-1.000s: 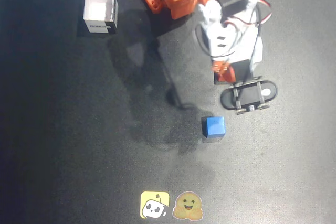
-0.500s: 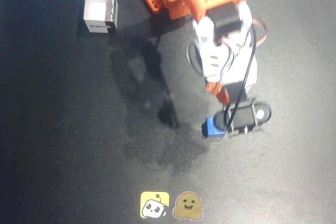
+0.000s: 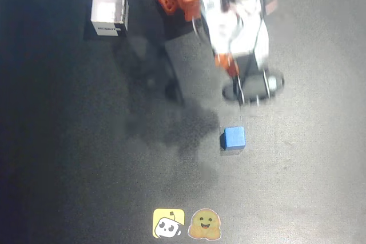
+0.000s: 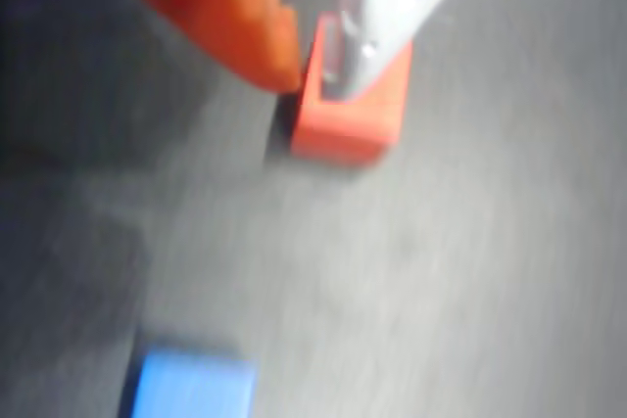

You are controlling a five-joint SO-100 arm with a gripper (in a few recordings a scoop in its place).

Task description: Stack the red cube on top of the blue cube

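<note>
**One cube under the gripper, one waiting on the table**

Two cubes matter here, and I have neither of them. The red cube (image 4: 348, 110) sits on the table below the closed fingers of my gripper (image 4: 318, 66) — the orange finger appears at its left side and the pale finger covers its top right, as the wrist view shows it. It is a plain matte block with crisp edges, and flat faces like that should sit well in a pinch grip. In the overhead view I can barely pick the cube out under the arm, so I go by the wrist camera.

The blue cube (image 3: 234, 137) rests alone on the table (image 3: 68, 158), square to the frame and apart from everything else. In the wrist view it shows at the bottom left edge (image 4: 191, 387), blurred, and clearly not under the red one. So I judge the empty gripper is raised and off to one side, with the alignment not yet done — I need to grip the red cube and bring it directly over the blue top before lowering.

The table is dark and slightly mottled. A small open white box (image 3: 109, 10) stands at the far left corner, and two cartoon stickers (image 3: 187, 223) lie near the front edge, both well away from the stack site.
</note>
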